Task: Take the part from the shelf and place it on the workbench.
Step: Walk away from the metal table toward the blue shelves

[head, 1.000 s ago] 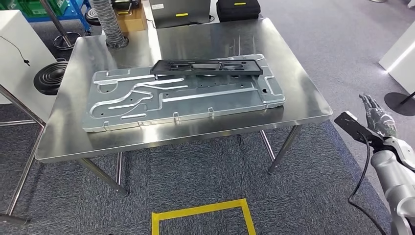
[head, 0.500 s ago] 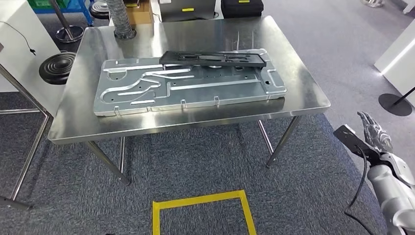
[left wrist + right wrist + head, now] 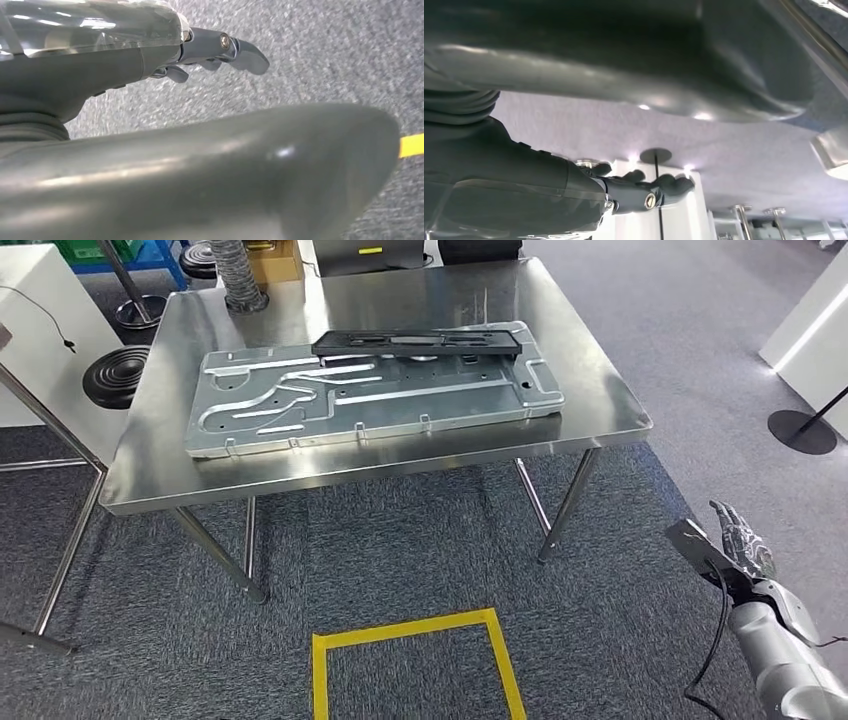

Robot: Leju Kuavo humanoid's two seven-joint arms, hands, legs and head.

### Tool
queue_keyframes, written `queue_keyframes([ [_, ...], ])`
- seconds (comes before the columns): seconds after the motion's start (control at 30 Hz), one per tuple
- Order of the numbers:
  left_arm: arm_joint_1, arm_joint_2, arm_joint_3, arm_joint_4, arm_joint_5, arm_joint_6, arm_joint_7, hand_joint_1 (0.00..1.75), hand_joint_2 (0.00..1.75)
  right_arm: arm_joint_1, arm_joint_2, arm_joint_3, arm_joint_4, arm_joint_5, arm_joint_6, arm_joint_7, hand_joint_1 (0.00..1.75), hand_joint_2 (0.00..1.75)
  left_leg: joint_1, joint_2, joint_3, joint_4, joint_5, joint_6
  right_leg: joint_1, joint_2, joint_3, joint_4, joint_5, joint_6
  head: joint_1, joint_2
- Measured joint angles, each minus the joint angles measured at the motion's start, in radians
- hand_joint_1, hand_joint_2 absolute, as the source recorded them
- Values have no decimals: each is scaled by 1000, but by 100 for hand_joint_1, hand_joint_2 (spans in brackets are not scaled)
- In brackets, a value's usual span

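Observation:
A long black part (image 3: 418, 341) lies on the far edge of a large silver metal plate (image 3: 370, 400), which rests on the steel workbench (image 3: 600, 410). My right hand (image 3: 742, 540) hangs low at the right, over the carpet and well short of the bench, fingers spread and holding nothing. The right wrist view shows the right hand's dark fingers (image 3: 649, 192) extended with nothing in them. My left hand (image 3: 220, 47) is over grey carpet in the left wrist view, its fingers stretched out and empty.
A yellow tape square (image 3: 410, 660) marks the carpet in front of the bench. A white cabinet (image 3: 40, 330) and a black round base (image 3: 115, 375) stand at the left. At the right are a white unit (image 3: 810, 320) and another stand base (image 3: 800, 430).
The whole picture has shifted: the camera has moved, and the bench now sits higher and further left in view. My right hand has sunk lower in the picture, still empty.

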Motion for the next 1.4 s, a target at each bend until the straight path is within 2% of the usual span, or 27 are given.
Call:
queue_keyframes([
  [0.07,0,0,0,0,0,0,0,0,0,5,6,-3,4,2,0,1,0,0,2,0,-40,135,-87,-6,1,0,-24,2,17,-4,0,0],
  [0.1,1,0,0,0,0,0,0,0,0,8,9,-5,7,3,0,1,0,0,3,0,-47,184,-105,-7,3,0,-36,4,25,-3,0,0],
  [0.13,1,0,0,0,0,0,0,0,0,10,11,-7,9,3,0,1,0,0,3,0,-38,197,-103,-8,4,1,-47,6,33,-2,0,0],
  [0.17,1,1,0,0,0,0,0,0,0,12,13,-8,11,3,0,2,0,0,3,0,-8,170,-83,-6,4,1,-58,8,39,-1,0,0],
  [0.27,-1,3,0,0,0,0,0,0,0,15,16,-13,16,3,2,6,0,0,0,-2,139,-41,-33,9,7,2,-81,15,57,9,0,0],
  [0.33,-2,4,0,0,0,0,-1,0,0,19,20,-19,19,0,3,8,0,0,-3,-2,176,-108,-34,17,9,2,-86,15,70,20,0,0],
  [0.43,-1,3,0,0,-1,0,-1,0,0,42,29,-36,25,-8,2,8,0,0,-1,0,166,-118,-12,38,7,2,-91,20,70,38,0,0],
  [0.5,-2,3,0,0,-2,0,0,0,0,59,36,-47,30,-11,3,8,0,0,3,2,150,-126,9,51,4,4,-118,88,3,47,0,0],
  [0.57,-1,5,0,0,-3,0,0,0,0,73,45,-57,36,-11,4,8,0,0,1,3,125,-125,27,55,2,5,-160,219,-87,53,0,0],
  [0.6,-1,5,0,0,-3,0,0,0,0,81,52,-62,40,-11,5,8,0,0,0,4,112,-124,36,55,1,5,-171,274,-109,56,0,0],
  [0.63,0,5,0,0,-4,0,0,0,0,88,59,-65,44,-11,7,8,0,0,-1,4,99,-121,44,54,0,5,-169,301,-110,58,0,0],
  [0.67,0,5,0,0,-4,-1,0,0,0,94,66,-68,48,-11,10,8,0,0,-1,4,87,-118,51,53,-1,5,-147,290,-91,58,0,0],
  [0.7,0,4,0,0,-4,-1,0,0,0,98,72,-71,51,-11,12,8,0,0,-1,4,76,-114,56,50,-2,5,-106,240,-65,56,0,0],
  [0.77,-1,4,0,0,-4,-1,0,0,0,101,82,-77,55,-11,16,8,0,0,-2,5,57,-104,66,43,0,5,-4,91,-43,49,0,0],
  [0.8,-1,4,0,0,-4,-1,-1,0,0,103,86,-80,56,-11,16,9,0,0,-3,5,52,-101,71,37,3,5,30,36,-43,43,0,0],
  [0.83,-1,4,0,0,-4,-1,-1,0,0,105,90,-82,58,-12,16,10,0,0,-4,6,49,-100,76,32,6,5,47,6,-50,37,0,0],
  [0.9,0,4,0,0,-5,-1,-2,0,0,111,99,-85,61,-12,17,13,0,0,-4,6,47,-101,88,19,9,5,44,-4,-43,23,0,0],
  [0.97,1,4,0,0,-5,-1,-2,0,0,113,112,-86,64,-12,18,19,0,0,-2,4,33,-78,64,8,5,3,34,-12,-26,8,0,0],
  [1.0,1,5,0,0,-5,-1,-2,0,0,115,120,-87,66,-12,19,24,0,0,-1,3,19,-41,28,2,3,2,26,-15,-15,1,0,0],
  [1.07,1,5,0,0,-5,-1,-2,0,0,121,135,-90,70,-12,20,33,0,0,3,2,-20,85,-67,-6,4,1,5,-15,2,-5,0,0],
  [1.1,1,5,0,0,-4,-2,-1,0,0,125,142,-91,72,-12,21,38,0,0,5,2,-35,147,-98,-9,5,1,-7,-13,10,-5,0,0],
  [1.13,1,5,0,0,-4,-2,-1,0,0,129,148,-92,75,-12,21,42,0,0,5,2,-37,184,-107,-10,6,2,-19,-11,18,-4,0,0],
  [1.2,1,5,0,0,-4,-2,0,0,0,134,158,-93,80,-12,22,50,0,0,6,2,15,145,-69,-8,7,2,-43,-3,31,-1,0,0],
  [1.23,0,5,0,0,-4,-2,0,0,0,135,163,-93,82,-12,24,55,0,0,5,1,66,74,-45,-4,8,3,-53,2,37,1,0,0],
  [1.3,-2,6,0,0,-4,-2,0,0,0,137,170,-95,86,-11,30,62,0,0,3,-1,158,-65,-32,8,10,3,-67,9,46,9,0,0],
  [1.33,-2,6,0,0,-4,-1,0,0,0,137,173,-96,87,-11,34,66,0,0,1,-2,180,-103,-36,13,10,3,-70,11,52,15,0,0],
  [1.4,-1,6,0,0,-4,-1,0,0,0,139,179,-98,91,-11,41,72,0,0,-1,-2,178,-118,-33,24,10,3,-72,9,65,28,0,0],
])
